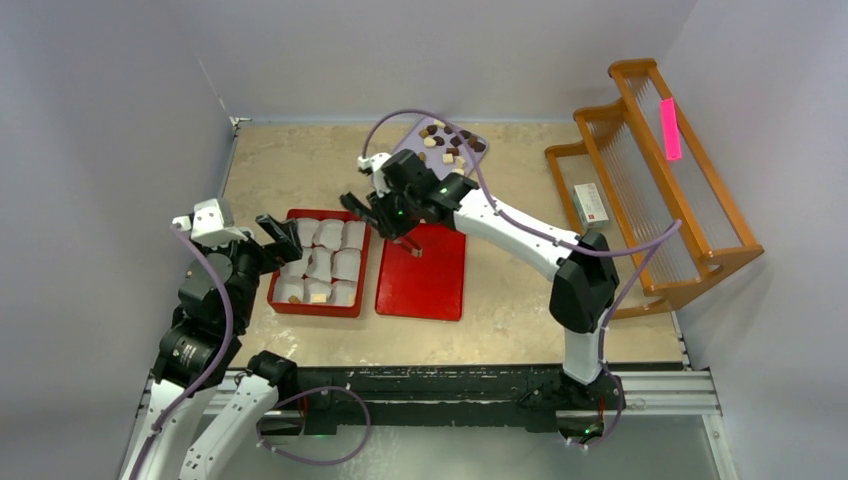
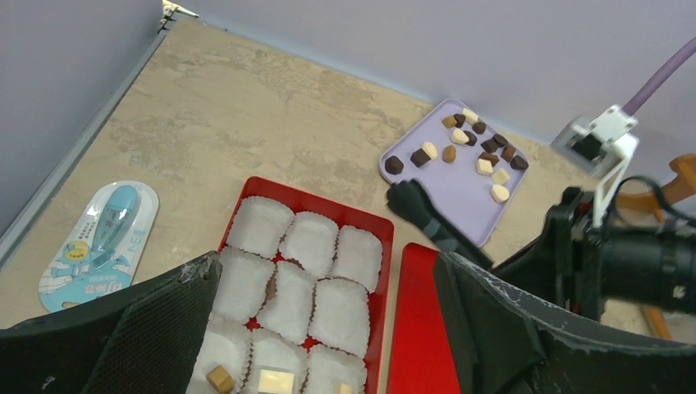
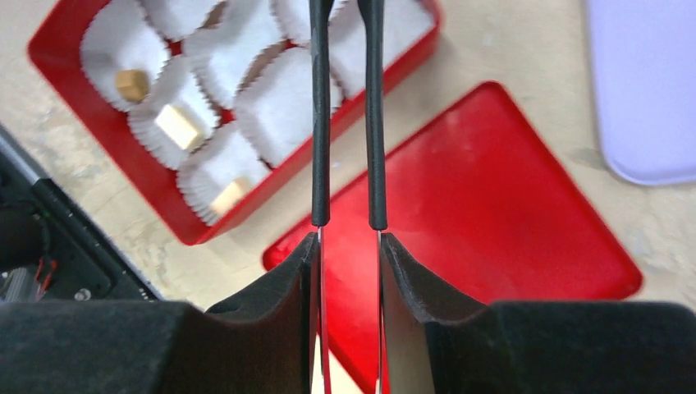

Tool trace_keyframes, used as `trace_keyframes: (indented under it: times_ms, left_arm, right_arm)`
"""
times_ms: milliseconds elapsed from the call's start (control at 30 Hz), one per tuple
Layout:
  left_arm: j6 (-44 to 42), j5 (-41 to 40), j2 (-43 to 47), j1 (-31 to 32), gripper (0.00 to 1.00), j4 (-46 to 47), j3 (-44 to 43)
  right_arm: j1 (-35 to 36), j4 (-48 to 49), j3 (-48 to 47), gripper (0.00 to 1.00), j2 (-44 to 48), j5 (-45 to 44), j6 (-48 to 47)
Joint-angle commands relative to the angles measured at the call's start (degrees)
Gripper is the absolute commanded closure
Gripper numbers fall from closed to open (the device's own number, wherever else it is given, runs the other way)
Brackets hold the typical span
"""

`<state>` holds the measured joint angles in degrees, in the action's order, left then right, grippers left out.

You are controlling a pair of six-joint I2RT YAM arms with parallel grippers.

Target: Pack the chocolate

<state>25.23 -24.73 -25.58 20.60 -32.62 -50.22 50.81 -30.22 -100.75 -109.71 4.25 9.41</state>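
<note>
Many chocolate pieces (image 1: 450, 141) beyond, red lid (image 1: 428, 288) under tweezers (image 3: 320, 123), rack (image 1: 655, 185) right

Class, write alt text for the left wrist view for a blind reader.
A red rectangular tray of nine white paper cups, three near ones holding chocolate pieces; beyond it, a lilac rectangular tray of loose chocolates.

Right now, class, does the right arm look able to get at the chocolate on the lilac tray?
Probably yes. The right pincer, shut on tweezers, hangs over the red lid; the chocolate lies on the lilac tray just beyond it, with nothing standing between.
</note>
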Motion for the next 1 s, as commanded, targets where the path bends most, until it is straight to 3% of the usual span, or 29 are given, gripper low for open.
trace_keyframes:
  times_ms: [0, 300, 667, 967]
  left_arm:
    - [-1.5, 2.5, -0.8, -0.7, 0.00, 2.3, 0.4]
    - [-1.4, 2.8, -0.8, -0.7, 0.00, 1.8, 0.3]
    - [-0.4, -1.4, 1.5, -0.5, 0.00, 1.4, 0.4]
    - [-0.4, -2.1, 1.4, -0.5, 0.00, 1.2, 0.1]
  right_arm:
    - [-4.0, -0.4, 1.3, 0.67, 4.9, -3.9, -0.1]
    - [-10.9, -3.5, -3.9, 0.68, 0.9, -7.6, -1.7]
    - [-15.6, -13.1, -21.5, 0.64, -11.7, -13.2, -5.6]
    - [-23.0, -15.9, -19.2, 0.64, -12.4, -13.5, -5.7]
